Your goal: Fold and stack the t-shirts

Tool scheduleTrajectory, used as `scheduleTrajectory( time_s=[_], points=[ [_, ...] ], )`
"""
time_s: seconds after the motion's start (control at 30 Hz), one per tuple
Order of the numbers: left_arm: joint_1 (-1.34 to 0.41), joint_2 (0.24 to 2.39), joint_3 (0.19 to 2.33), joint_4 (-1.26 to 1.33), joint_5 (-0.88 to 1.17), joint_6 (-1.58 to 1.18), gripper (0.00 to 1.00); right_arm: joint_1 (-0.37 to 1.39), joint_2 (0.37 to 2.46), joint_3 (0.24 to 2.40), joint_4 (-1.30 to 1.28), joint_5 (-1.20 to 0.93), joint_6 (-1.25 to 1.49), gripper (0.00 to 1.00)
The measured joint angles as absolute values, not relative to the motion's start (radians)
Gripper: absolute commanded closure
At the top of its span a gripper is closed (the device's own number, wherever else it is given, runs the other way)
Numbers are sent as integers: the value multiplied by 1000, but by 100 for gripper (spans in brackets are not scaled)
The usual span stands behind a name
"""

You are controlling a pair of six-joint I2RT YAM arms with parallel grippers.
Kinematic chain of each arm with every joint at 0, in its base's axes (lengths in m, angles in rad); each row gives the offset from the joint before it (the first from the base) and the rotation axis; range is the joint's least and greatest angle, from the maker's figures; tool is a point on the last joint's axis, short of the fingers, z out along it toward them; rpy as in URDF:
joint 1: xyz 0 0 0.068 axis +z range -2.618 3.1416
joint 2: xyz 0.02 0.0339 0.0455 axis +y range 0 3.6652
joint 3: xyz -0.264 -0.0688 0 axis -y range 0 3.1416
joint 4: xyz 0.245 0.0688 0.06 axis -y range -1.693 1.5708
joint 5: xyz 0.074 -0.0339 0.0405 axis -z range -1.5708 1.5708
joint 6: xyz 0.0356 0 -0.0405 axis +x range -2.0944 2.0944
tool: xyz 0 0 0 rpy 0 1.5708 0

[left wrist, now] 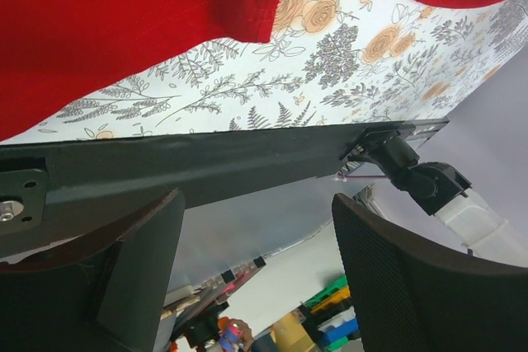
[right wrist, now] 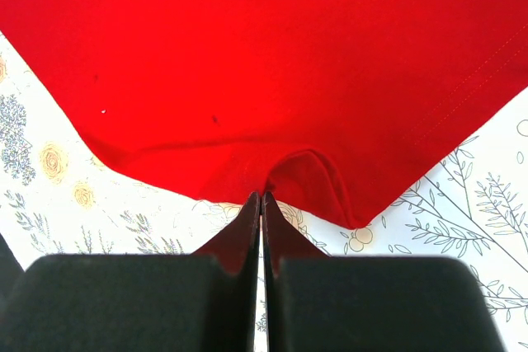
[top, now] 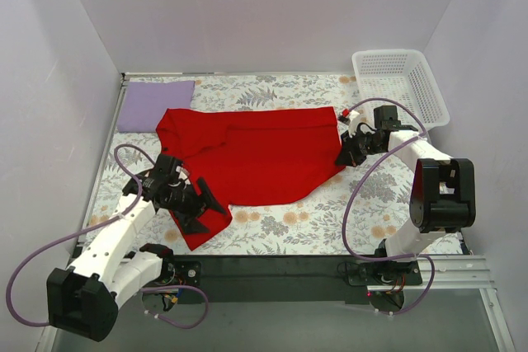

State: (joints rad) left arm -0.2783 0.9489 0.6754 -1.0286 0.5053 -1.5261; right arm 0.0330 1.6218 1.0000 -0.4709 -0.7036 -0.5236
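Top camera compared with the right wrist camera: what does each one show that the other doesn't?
Only the top camera shows the folded lavender t-shirt at the far left, the white basket at the far right, and the left gripper, open by the red t-shirt. Only the right wrist camera shows up close the right gripper shut on a pucker at that shirt's edge. Both show the red t-shirt, the flowered tablecloth and the right gripper.

The left pincer [left wrist: 257, 204] stands open, its two dark fingers apart with nothing between them. Just beyond its tips runs a black front edge [left wrist: 206, 162], then the floral-printed table [left wrist: 346, 63]. A bright red cloth t-shirt [left wrist: 124, 22] lies farthest beyond.
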Motion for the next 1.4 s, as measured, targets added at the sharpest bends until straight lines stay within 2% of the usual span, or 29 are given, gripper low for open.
scheduleTrajectory(
  time_s=[0.3,0.5,0.73,1.17,1.4],
  points=[
    [-281,1012,669,-1116,445,-1603,30,33,1622,1000,-471,-704,-524,99],
    [-289,1063,679,-1224,315,-1668,46,33,1622,1000,-471,-704,-526,99],
    [-291,1135,719,-1277,179,-1750,51,33,1622,1000,-472,-707,-527,99],
    [-347,1220,646,-1219,117,-1883,50,33,1622,1000,-473,-710,-527,99],
    [-349,1250,607,-1159,116,-1901,53,33,1623,1000,-473,-710,-527,99]
  ],
)
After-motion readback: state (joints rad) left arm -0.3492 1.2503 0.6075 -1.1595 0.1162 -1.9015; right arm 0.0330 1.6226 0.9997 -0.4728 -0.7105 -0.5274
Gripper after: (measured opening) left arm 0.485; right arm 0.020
